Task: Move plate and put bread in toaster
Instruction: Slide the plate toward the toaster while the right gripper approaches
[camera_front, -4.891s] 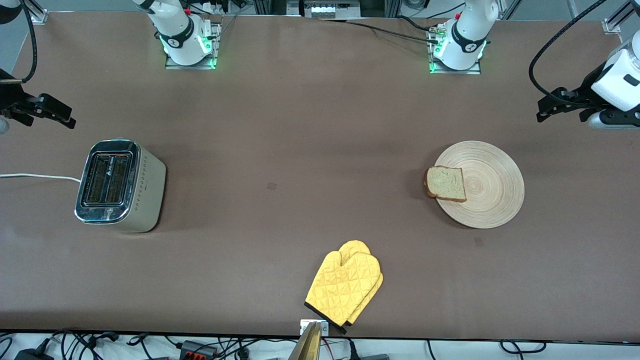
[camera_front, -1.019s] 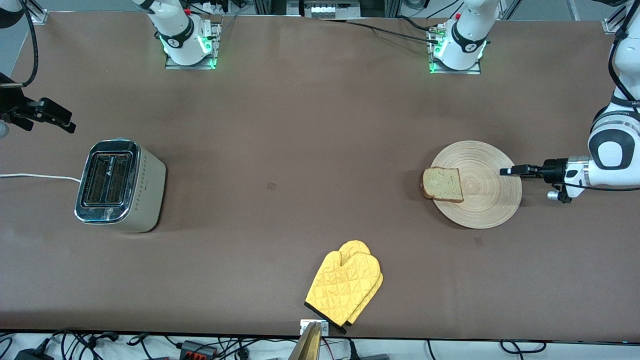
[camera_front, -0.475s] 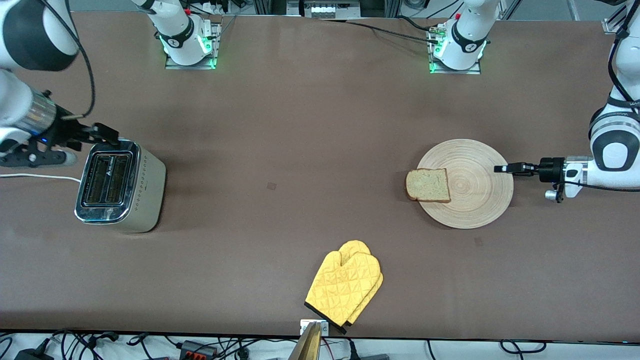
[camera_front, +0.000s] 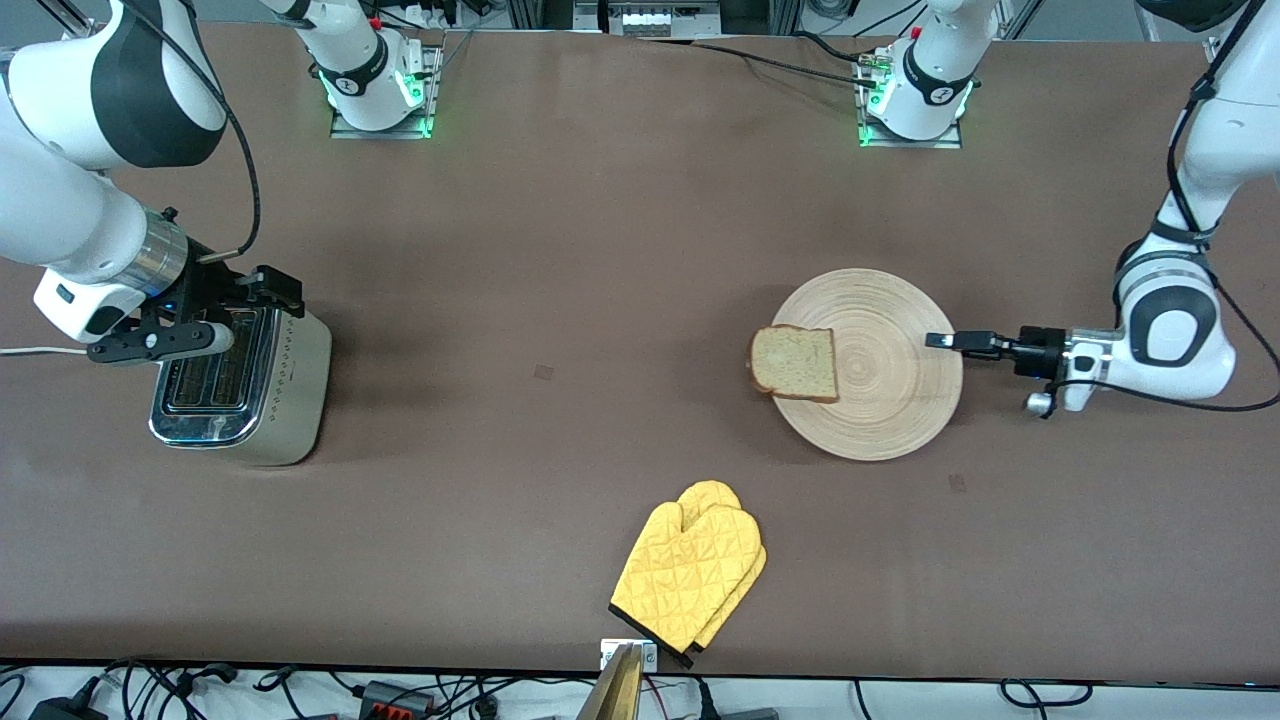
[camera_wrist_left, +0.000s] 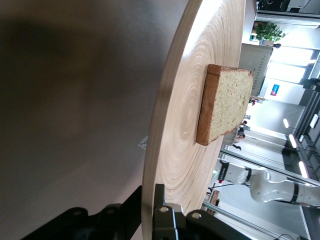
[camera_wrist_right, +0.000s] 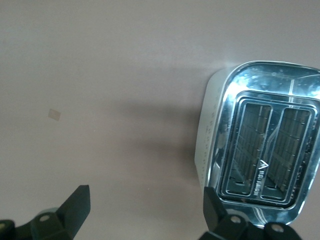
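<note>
Left gripper (camera_front: 945, 341) pinches the plate (camera_front: 890, 400) rim at its 3 o'clock; the left wrist view alone shows fingers (camera_wrist_left: 167, 225) straddling it. Bread (camera_front: 794, 363) overhangs at 9. Right gripper (camera_front: 262, 292), fingers wide, empty, hovers over the toaster (camera_front: 295, 390).

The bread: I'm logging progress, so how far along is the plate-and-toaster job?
Done: nothing finished. The bread lies on the plate, overhanging its rim on the toaster's side.
In hand: the left gripper is shut on the plate's rim above the table; the right gripper hangs open over the toaster.
Left: getting the bread into a toaster slot; both look empty.
</note>
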